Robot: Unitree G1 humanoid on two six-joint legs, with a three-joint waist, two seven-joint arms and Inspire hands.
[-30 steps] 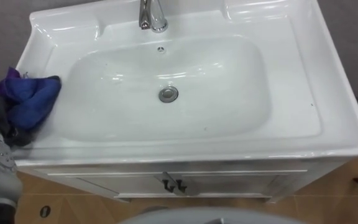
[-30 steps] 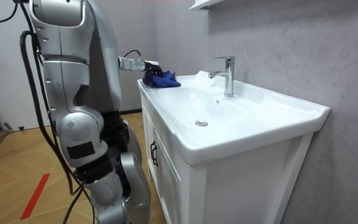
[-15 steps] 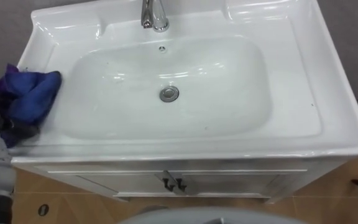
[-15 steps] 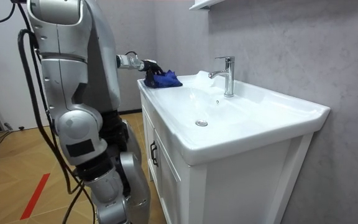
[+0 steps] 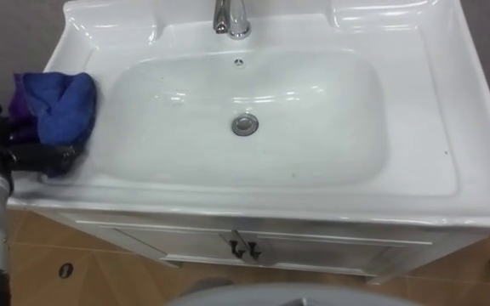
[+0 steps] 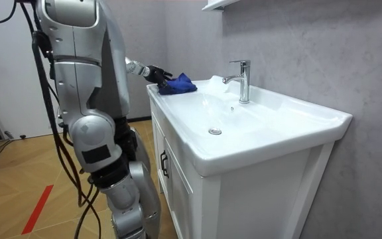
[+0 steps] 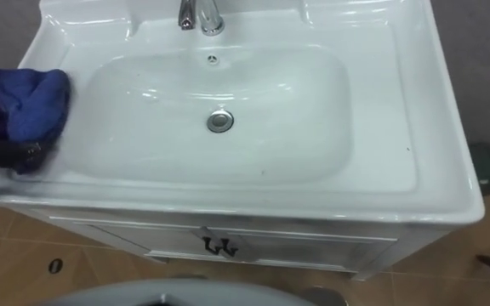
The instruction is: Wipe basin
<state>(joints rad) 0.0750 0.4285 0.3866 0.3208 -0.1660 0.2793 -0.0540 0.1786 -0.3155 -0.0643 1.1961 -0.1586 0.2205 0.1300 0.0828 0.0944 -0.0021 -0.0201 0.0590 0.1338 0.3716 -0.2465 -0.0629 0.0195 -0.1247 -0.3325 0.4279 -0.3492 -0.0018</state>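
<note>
The blue cloth (image 5: 58, 104) lay bunched on the rim of the basin (image 5: 449, 191), just ahead of and against the left hand (image 5: 15, 150). The hand's dark fingers appeared open against the cloth's near edge, though the folds hid their tips. The bowl opened to the hand's right, with the drain (image 5: 244, 125) well apart and the faucet (image 5: 230, 19) farther off at the back rim.

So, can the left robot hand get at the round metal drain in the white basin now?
Probably yes: the left robot hand is open against a crumpled blue cloth on the rim of the white basin, and nothing stands between it and the round metal drain.
</note>
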